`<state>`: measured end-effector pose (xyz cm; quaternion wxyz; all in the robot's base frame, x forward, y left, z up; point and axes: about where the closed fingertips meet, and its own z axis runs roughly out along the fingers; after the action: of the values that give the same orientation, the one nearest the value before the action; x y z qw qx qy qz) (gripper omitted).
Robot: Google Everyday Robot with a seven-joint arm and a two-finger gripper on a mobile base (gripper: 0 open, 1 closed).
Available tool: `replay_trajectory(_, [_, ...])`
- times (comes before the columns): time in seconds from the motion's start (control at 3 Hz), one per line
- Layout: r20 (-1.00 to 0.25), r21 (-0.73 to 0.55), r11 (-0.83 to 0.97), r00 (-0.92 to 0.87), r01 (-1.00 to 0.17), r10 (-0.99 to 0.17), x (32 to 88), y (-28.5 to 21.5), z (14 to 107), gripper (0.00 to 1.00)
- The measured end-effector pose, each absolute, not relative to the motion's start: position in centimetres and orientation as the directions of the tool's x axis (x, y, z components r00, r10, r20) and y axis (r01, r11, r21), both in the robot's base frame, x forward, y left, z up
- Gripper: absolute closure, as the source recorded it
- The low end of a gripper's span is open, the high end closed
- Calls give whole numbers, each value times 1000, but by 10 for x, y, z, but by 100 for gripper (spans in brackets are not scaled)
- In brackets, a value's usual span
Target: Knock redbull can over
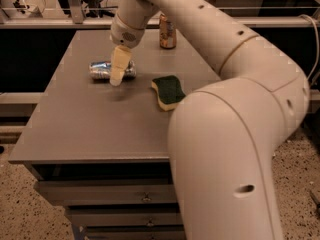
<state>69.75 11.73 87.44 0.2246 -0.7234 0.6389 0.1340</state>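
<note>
The redbull can point(102, 70), slim and silver-and-blue, lies on its side on the grey table point(100, 124), left of the middle, with its long axis left to right. My gripper point(119, 74) hangs from the arm right in front of the can's right half, its cream fingers pointing down at the tabletop and covering part of the can.
A shorter orange-brown can point(167, 32) stands upright at the back of the table. A green-and-yellow sponge point(168, 91) lies right of the gripper. My big arm segment point(235, 149) fills the right foreground. Drawers point(120, 199) sit under the tabletop.
</note>
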Motion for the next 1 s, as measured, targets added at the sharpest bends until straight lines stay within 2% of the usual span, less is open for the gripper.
replay_trajectory(0.33, [-702, -144, -14, 112, -989, -703, 689, 106, 887, 0])
replay_trajectory(0.67, [-869, -146, 52, 104, -988, -483, 685, 86, 904, 0])
replay_trajectory(1.0, [-939, -165, 141, 112, -976, -324, 678, 34, 931, 0])
